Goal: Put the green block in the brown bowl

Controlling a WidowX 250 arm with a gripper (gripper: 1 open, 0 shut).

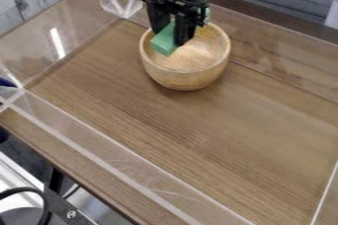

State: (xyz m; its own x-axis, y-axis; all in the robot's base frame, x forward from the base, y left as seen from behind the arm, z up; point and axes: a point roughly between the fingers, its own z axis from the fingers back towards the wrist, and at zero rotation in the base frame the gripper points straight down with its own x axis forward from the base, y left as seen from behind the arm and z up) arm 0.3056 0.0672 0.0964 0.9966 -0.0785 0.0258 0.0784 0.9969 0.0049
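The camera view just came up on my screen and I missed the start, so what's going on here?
A single robot arm is carrying the green block to the brown bowl on a wooden table with clear walls. Its gripper points down with the jaws shut on the block, which hangs over the bowl's left rim, low and partly inside the opening. The block has not been let go yet, so the drop into the bowl is still to come.

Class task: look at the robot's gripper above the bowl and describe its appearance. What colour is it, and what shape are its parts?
The gripper is matte black all over. A blocky, boxy body sits at the top, and two slim, straight fingers extend down from it. No markings or labels can be made out at this picture size.
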